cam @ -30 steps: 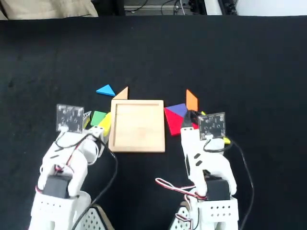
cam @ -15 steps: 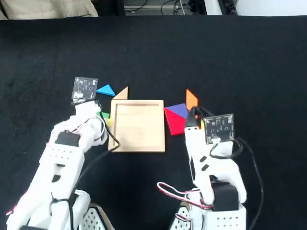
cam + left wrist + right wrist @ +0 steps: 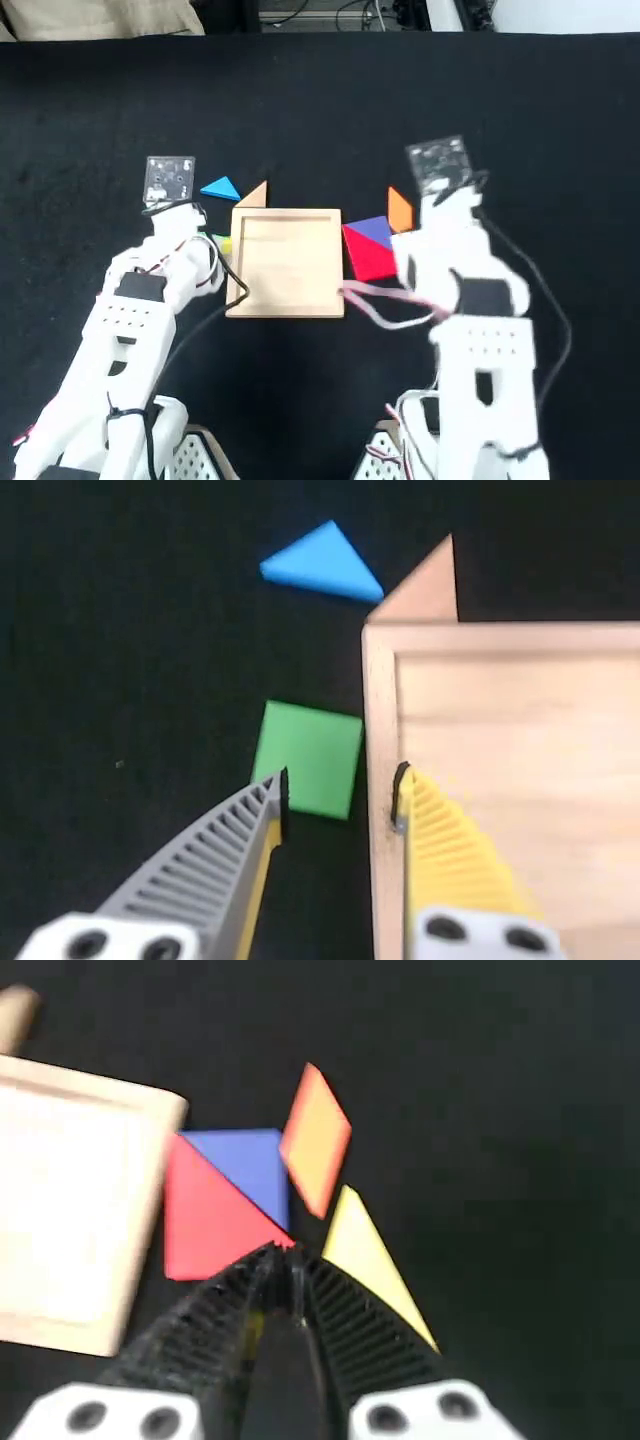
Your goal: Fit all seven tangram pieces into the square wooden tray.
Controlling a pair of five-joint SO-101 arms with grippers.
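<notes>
The square wooden tray (image 3: 285, 262) lies between the two arms with nothing in it. In the left wrist view my left gripper (image 3: 340, 795) is open, one finger over the green square (image 3: 308, 757) and the other over the tray's rim (image 3: 378, 710). A blue triangle (image 3: 322, 563) and a tan triangle (image 3: 425, 585) lie beyond the tray's corner. My right gripper (image 3: 282, 1258) is shut with nothing in it, its tips above where the red triangle (image 3: 205, 1225), the purple triangle (image 3: 245, 1165) and the yellow triangle (image 3: 365, 1255) meet. An orange parallelogram (image 3: 316, 1140) lies just past them.
The table is a black cloth (image 3: 320, 110) with wide free room behind the pieces. In the high view the blue triangle (image 3: 220, 188) and tan triangle (image 3: 256, 195) sit at the tray's far left corner, the orange parallelogram (image 3: 400, 210) at its far right.
Both arms have stretched forward from near the table's front. The left gripper now sits over the green square, and the right arm is over the pieces right of the tray.
</notes>
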